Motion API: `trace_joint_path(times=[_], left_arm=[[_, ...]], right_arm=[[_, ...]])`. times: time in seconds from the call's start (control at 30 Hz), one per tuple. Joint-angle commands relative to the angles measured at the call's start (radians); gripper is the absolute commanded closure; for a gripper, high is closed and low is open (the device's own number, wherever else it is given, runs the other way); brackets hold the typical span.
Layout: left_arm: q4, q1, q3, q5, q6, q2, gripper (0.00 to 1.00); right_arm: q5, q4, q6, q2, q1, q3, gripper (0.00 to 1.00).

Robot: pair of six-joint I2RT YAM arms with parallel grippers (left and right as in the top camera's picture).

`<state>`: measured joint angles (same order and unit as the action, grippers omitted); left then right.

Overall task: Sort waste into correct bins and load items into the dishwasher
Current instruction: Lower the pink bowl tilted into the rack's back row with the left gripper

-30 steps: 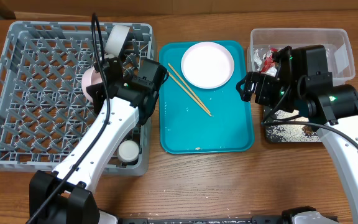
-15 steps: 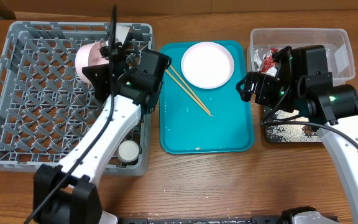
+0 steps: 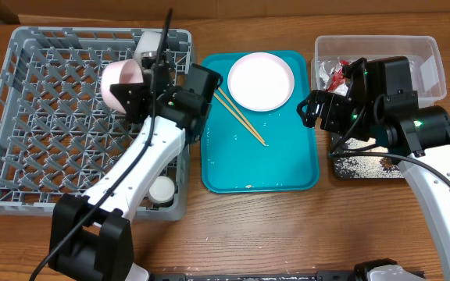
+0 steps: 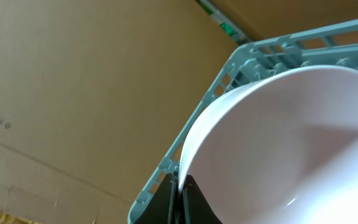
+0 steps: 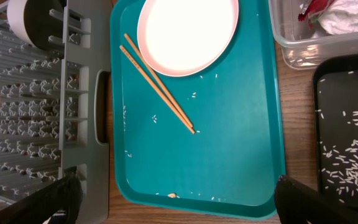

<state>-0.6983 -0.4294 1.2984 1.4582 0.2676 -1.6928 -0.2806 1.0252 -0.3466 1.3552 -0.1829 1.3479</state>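
One pale pink bowl sits tilted on its side in the air over the far right part of the grey dish rack, its rim pinched between the clenched fingers of the left hand. Just beyond it a white bowl stands on edge against the rack's far wall, and a small white cup rests in the rack's near right corner. Beside the rack on the wooden counter lies a teal tray carrying a round pink-white plate and two wooden chopsticks lying together just beside it, with a few stray rice grains around them. The right hand hovers over the tray's right side, fingers spread wide and grasping nothing. Further right, a clear tub holds a red-and-silver wrapper and white tissue, and a black tray nearer the robot holds scattered rice.
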Motion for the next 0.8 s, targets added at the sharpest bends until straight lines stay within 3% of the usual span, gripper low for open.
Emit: trace_joint_path(times=[0.0,0.27,0.47,0.77], left_arm=[[0.022,-0.011,-0.001,0.040,-0.017,-0.002,0.96],[0.018,-0.011,-0.001,0.034,-0.079,-0.002,0.96],[0.018,-0.009,-0.001,0.038,-0.213,-0.002,0.96],[0.019,-0.009,-0.001,0.046,-0.258,-0.002,0.96]], right_arm=[[0.011,-0.002,0.003,-0.003,0.001,0.000,0.00],[0.011,-0.002,0.003,-0.003,0.001,0.000,0.00],[0.011,-0.002,0.003,-0.003,0.001,0.000,0.00],[0.011,-0.002,0.003,-0.003,0.001,0.000,0.00]])
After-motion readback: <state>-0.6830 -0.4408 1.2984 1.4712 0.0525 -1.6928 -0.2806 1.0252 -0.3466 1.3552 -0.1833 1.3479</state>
